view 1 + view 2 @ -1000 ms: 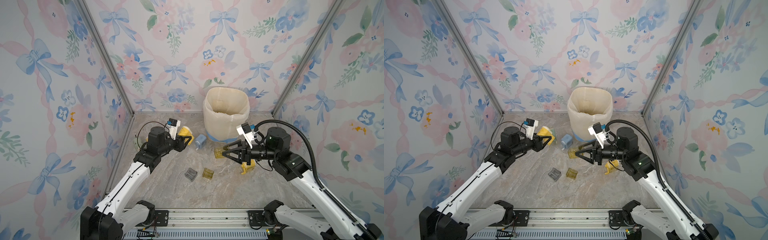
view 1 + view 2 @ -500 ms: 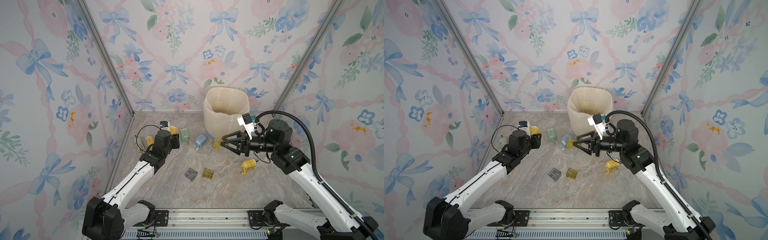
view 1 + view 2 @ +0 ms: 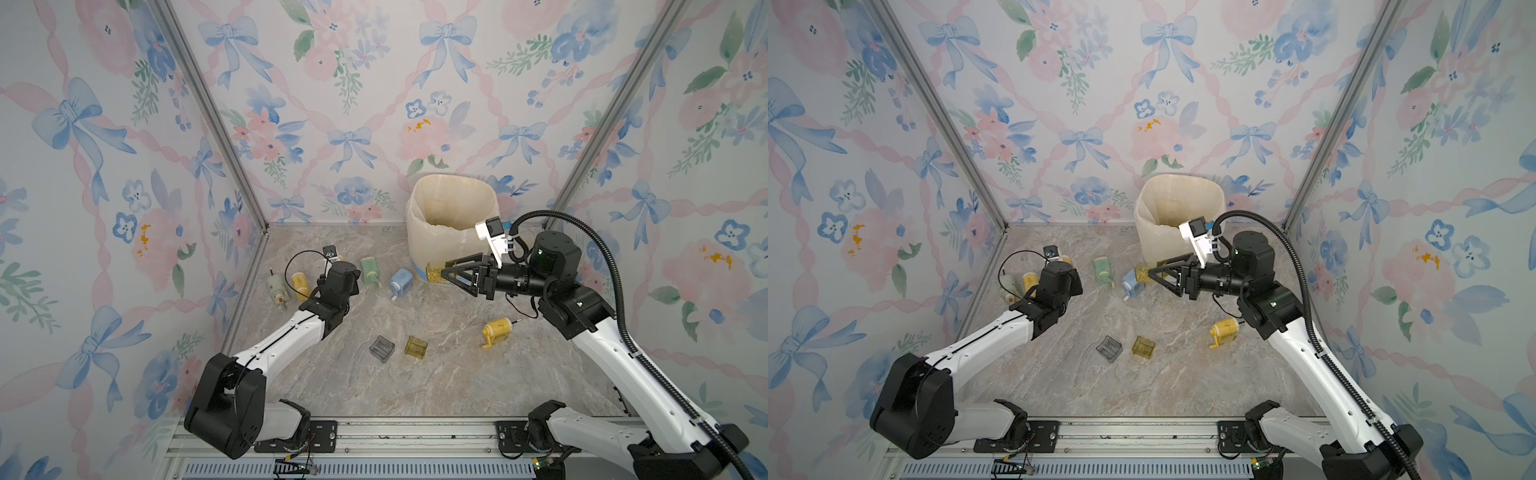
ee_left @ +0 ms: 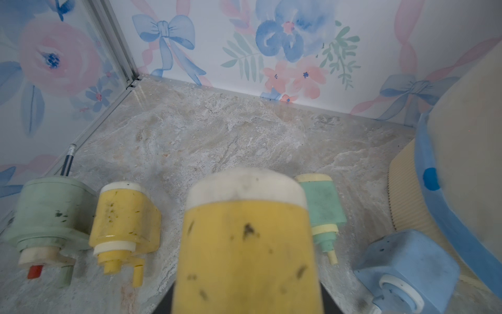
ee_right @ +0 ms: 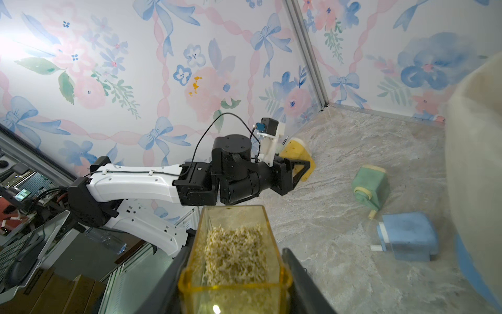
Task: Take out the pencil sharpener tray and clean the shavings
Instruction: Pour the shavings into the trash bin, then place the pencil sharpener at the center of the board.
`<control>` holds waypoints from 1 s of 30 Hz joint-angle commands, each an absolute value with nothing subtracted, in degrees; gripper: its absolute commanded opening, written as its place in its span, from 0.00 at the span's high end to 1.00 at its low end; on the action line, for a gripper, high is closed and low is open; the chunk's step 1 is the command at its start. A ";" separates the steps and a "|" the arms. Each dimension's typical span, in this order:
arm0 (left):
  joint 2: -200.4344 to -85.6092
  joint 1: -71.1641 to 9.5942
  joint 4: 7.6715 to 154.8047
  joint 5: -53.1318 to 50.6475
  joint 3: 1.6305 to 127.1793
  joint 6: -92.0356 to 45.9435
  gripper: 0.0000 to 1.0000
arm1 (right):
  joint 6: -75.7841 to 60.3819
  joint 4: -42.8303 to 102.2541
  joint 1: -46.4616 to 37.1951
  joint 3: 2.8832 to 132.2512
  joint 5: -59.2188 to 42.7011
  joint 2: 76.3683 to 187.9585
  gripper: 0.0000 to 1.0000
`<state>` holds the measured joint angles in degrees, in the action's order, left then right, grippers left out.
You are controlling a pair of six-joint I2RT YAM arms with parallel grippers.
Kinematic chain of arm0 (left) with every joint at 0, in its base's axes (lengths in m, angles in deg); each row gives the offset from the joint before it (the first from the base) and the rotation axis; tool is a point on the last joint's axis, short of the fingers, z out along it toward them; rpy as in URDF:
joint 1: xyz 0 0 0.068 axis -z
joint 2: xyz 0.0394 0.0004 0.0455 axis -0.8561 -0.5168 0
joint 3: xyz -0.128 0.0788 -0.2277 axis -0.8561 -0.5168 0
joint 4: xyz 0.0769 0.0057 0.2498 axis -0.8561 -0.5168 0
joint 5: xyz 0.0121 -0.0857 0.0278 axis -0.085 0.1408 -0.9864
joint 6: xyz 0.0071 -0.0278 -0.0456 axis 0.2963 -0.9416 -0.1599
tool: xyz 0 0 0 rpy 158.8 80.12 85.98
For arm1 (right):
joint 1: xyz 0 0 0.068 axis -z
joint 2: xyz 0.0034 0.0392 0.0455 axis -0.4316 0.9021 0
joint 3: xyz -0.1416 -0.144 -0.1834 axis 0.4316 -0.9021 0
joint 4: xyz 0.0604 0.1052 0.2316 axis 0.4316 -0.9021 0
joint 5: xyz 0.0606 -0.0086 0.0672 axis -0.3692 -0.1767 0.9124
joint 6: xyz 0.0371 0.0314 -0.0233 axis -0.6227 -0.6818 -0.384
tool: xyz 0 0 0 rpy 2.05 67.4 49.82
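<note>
Yellow tray (image 3: 433,273) in both top views: grasped by right pincer (image 3: 445,272), off the table (image 3: 415,395), close before the white bin (image 3: 424,232) | left wrist: left pincer (image 4: 245,299) clenched on yellow sharpener (image 4: 244,239) | right wrist: tray holds shavings (image 5: 233,252), jaws at both its sides

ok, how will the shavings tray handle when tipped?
Tray looks thin, hard plastic: probably light and stiff. Shavings sit loose, top open: likely spill at any tilt. Smooth walls might slip in the right gripper.
</note>
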<state>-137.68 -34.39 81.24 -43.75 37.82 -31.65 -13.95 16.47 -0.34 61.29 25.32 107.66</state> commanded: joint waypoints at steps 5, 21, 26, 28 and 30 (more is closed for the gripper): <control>-142.25 -37.62 87.41 -45.70 37.00 -33.37 1.00 | -21.70 20.93 3.19 68.17 22.31 111.78 0.65; -154.64 -44.62 93.06 -39.60 36.83 -35.43 1.00 | -55.36 29.97 10.63 80.93 17.02 126.11 0.68; -156.16 -45.12 93.58 -38.30 37.36 -36.01 1.00 | -67.64 36.00 10.72 79.53 13.11 128.17 0.67; -156.40 -45.79 94.39 -36.25 36.98 -37.05 1.00 | -74.89 41.09 10.71 76.96 11.02 128.96 0.66; -156.44 -46.33 95.67 -33.87 36.06 -38.16 1.00 | -83.67 48.04 10.39 73.91 8.85 130.24 0.67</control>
<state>-155.99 -45.43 92.00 -36.93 36.10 -35.93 -68.86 36.73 10.52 76.81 12.76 128.66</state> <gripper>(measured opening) 0.479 0.498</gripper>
